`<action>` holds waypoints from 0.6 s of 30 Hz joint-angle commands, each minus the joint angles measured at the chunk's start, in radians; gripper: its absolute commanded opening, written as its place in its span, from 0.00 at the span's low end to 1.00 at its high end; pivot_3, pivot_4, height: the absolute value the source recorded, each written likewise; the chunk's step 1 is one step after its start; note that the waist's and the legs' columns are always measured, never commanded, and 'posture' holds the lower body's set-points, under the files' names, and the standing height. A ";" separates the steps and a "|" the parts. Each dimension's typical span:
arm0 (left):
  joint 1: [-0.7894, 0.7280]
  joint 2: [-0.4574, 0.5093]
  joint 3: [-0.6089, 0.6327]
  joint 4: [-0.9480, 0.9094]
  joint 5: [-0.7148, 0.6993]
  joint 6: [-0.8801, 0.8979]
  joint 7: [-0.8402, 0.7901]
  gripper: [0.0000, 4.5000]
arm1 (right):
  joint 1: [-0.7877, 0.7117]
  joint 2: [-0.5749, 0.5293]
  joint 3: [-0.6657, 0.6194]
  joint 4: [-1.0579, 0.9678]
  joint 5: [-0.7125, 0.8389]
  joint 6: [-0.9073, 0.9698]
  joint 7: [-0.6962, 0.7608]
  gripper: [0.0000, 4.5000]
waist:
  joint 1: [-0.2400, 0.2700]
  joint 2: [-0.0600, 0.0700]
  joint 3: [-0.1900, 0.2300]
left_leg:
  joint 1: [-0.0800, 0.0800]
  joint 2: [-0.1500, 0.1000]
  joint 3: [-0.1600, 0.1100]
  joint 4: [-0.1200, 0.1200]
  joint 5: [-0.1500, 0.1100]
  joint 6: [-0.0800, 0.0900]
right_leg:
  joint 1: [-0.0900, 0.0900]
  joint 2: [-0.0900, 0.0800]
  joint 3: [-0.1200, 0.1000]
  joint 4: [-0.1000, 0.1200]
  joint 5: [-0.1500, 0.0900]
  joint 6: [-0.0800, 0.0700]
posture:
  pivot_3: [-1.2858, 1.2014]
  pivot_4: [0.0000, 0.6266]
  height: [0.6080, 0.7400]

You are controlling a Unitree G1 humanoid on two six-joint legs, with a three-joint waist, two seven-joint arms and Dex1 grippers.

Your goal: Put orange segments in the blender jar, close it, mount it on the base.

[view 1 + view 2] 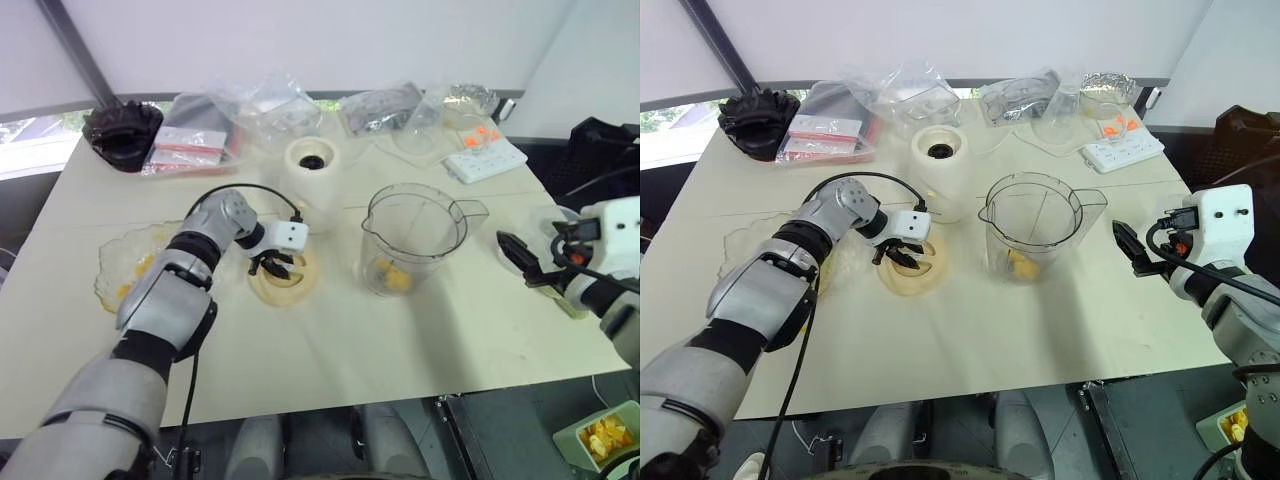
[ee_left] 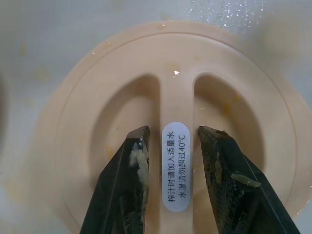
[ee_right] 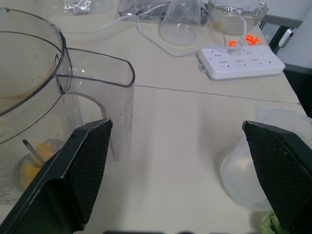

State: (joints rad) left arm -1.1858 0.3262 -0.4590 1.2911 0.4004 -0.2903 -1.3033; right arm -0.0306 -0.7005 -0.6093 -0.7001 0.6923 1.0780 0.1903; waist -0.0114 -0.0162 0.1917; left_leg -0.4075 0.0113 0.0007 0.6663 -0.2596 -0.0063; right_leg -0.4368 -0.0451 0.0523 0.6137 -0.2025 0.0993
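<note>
Lid (image 2: 165, 122): a flat cream disc of smooth plastic, moulded with two curved hollows either side of a straight central rib; a white oval label with printed characters is stuck on the rib; it lies on the table (image 1: 330, 350), just in front of the base.
Left gripper (image 1: 274, 264): pointed steeply down over the lid; its black fingers (image 2: 124, 190) are partly open, one in each hollow, astride the rib and not yet pressed to it; wet pulp is smeared on both.
Jar (image 1: 413, 238): clear, tall, ribbed plastic with spout and side handle, standing upright and uncovered on the table, right of the lid.
Segments (image 1: 396, 278): wet yellow-orange chunks, seen through the wall at the jar's bottom.
Base (image 1: 313, 178): squat, rounded, cream-white, with a dark round socket on top; it stands behind the lid and left of the jar, apart from it.
Right gripper (image 1: 522, 258): held off the table to the right of the jar, fingers spread wide, nothing between them.
Around: a shallow glass bowl (image 1: 115, 265) at the left; a white power strip (image 1: 484, 157), clear bags (image 1: 250, 110) and a black object (image 1: 122, 130) along the far edge.
</note>
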 commanded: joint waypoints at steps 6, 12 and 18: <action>0.029 -0.018 -0.029 0.029 0.057 0.045 0.036 0.25 | 0.034 0.019 0.037 -0.001 -0.052 -0.055 -0.001 0.99 | 0.000 0.000 -0.002 | 0.003 0.000 0.000 0.001 0.000 0.000 | 0.004 0.000 0.000 0.000 0.000 0.000 | 0.52 0.24 1.00; 0.042 -0.021 -0.004 0.023 0.034 0.066 0.030 0.05 | 0.025 0.025 0.088 0.087 -0.101 -0.116 0.025 0.99 | -0.001 0.001 -0.005 | 0.008 0.000 0.000 0.001 0.000 0.000 | 0.009 0.000 0.000 -0.001 -0.001 0.000 | 0.52 0.24 1.00; 0.030 -0.012 0.055 0.004 -0.011 0.081 0.051 0.05 | -0.018 0.049 0.164 0.180 -0.140 -0.189 0.058 0.99 | 0.000 0.001 -0.005 | 0.009 0.000 0.000 0.001 0.000 0.000 | 0.009 0.000 0.000 -0.001 -0.001 0.000 | 0.52 0.24 1.00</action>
State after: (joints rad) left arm -1.1737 0.3134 -0.4161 1.2914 0.4010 -0.2232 -1.2706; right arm -0.0267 -0.6556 -0.4523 -0.5274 0.5666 0.9275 0.2390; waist -0.0119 -0.0154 0.1870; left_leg -0.3983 0.0113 0.0004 0.6671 -0.2596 -0.0063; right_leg -0.4274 -0.0453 0.0521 0.6131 -0.2031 0.0993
